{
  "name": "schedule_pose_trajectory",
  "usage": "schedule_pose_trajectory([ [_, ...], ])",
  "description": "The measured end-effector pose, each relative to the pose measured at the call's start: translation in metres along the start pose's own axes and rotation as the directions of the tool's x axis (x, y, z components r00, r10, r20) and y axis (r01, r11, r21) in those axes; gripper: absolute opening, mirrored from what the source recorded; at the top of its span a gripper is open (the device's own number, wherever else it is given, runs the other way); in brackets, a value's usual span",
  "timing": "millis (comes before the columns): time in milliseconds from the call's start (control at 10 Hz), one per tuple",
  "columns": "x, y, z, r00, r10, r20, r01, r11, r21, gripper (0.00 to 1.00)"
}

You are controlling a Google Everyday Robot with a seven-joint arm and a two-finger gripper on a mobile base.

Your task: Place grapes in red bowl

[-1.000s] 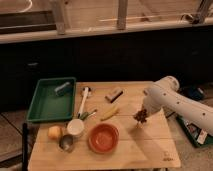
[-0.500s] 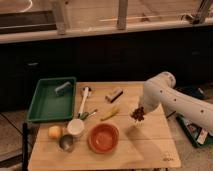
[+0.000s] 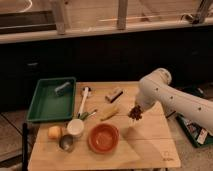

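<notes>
tool state: the tool (image 3: 136, 109) is seen at the end of the white arm, over the right half of the bench (image 3: 150, 152). It's closed on the grapes (image 3: 135, 115), which hang as a dark lump right under it.

grapes vs tool: gripped from above, touching the tool, nothing in between. They're fully clear of the bench tbh.

grapes vs bowl: the red bowl (image 3: 103, 138) is set down-left of the bunch, near the front edge, well apart from it. Nothing is seen in it yet.

risk 1: a loose bunch could be shed mid-carry if only a few berries or the stem are pinched.

risk 2: if the grapes are let go early or off-centre, the thick rim could be hit and the berries bounced onto the bench.

risk 3: the white cup (image 3: 75, 127) and grey metal cup (image 3: 66, 143) are parked just beside the bowl, so an overshoot to the left could get them knocked.
</notes>
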Motion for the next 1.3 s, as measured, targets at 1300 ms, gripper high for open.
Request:
schedule_pose_trajectory([
  [1300,-0.067,-0.040,-0.034,0.971,-0.236,-0.040,0.236,0.972,-0.004,0.00],
])
